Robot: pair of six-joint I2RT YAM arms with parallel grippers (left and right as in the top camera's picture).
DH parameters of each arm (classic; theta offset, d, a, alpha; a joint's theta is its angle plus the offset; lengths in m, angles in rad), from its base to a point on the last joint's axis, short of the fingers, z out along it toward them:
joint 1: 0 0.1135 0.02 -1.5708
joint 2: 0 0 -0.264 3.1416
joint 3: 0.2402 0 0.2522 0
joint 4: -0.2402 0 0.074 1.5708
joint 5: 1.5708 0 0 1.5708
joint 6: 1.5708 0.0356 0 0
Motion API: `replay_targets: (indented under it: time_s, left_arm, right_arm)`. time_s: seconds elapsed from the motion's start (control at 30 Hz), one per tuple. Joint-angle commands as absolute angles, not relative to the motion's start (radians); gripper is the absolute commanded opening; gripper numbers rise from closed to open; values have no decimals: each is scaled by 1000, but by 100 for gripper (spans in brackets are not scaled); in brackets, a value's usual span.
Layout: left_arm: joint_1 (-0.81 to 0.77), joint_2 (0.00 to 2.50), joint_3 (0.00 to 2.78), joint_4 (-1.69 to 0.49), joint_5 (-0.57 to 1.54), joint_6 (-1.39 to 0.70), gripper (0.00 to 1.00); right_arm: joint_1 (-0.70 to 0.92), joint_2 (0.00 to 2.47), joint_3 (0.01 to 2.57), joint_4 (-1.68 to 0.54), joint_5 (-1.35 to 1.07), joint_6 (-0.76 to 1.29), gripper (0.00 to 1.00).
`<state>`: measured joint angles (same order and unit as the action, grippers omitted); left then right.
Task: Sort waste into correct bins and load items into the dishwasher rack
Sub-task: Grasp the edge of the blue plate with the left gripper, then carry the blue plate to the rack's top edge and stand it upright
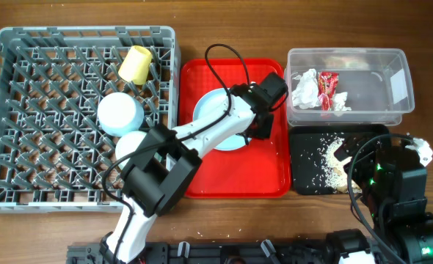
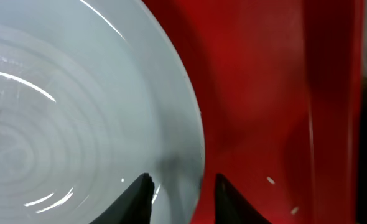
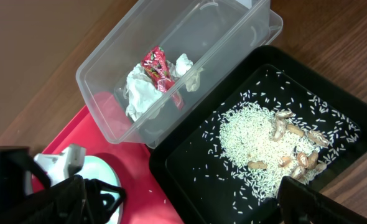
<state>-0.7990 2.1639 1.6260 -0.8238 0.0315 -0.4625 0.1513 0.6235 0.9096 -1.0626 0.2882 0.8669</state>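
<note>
Left gripper (image 2: 180, 183) is straddling the plate (image 2: 78, 112) rim mid-frame; clenched or not, I cannot tell. Seat deeper before lifting. Right gripper (image 3: 193, 186) is gaping wide.

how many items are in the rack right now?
3 in the rack: yellow cup at its upper right, light blue bowl mid-rack, pale green bowl just below it, partly covered. Cutlery may be hidden among the pegs.

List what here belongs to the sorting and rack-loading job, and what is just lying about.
Job: dishwasher rack, yellow cup, light blue bowl, pale bowl, light blue plate, clear tub, napkin, red wrapper, black tray, rice.
Lying about: red tray under the plate, wooden table.
</note>
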Motion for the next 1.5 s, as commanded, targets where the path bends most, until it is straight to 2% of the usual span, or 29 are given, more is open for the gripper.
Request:
replay_targets:
  time_s: [0.0, 0.13, 0.33, 0.47, 0.6, 0.67, 0.73, 0.83, 0.93, 1.1, 1.27, 1.47]
  left_arm:
    - [-810, 2208, 1607, -808, -28, -460, 22]
    - [-812, 2212, 1575, -774, -27, -460, 4]
    - [-787, 2015, 1671, -813, -20, -454, 4]
    - [-673, 1762, 1723, -831, 237, -448, 4]
    - [-433, 1620, 1723, -874, 624, -364, 4]
    - [-291, 1620, 1723, -916, 809, -321, 4]
    - [-148, 1655, 1723, -971, 893, -319, 4]
    - [41, 1747, 1722, -1000, 1220, -219, 4]
    - [130, 1834, 1722, -1000, 1384, -167, 4]
    - [173, 1915, 1721, -932, 1385, -163, 4]
    - [156, 1948, 1721, -847, 1185, -165, 4]
    - [167, 1964, 1721, -773, 1180, -233, 4]
  right_arm:
    - [146, 625, 924, -1063, 279, 875, 100]
    - [146, 625, 924, -1063, 279, 875, 100]
    - [146, 625, 924, -1063, 279, 875, 100]
    - [146, 625, 924, -1063, 279, 875, 100]
    - [146, 625, 924, -1063, 279, 875, 100]
    - [146, 625, 924, -1063, 279, 875, 100]
    - [146, 625, 924, -1063, 279, 875, 100]
    - [146, 625, 924, -1063, 279, 875, 100]
    - [146, 625, 924, -1063, 279, 875, 100]
    - [146, 625, 924, -1063, 279, 875, 100]
    - [146, 625, 924, -1063, 279, 875, 100]
    - [146, 625, 924, -1063, 279, 875, 100]
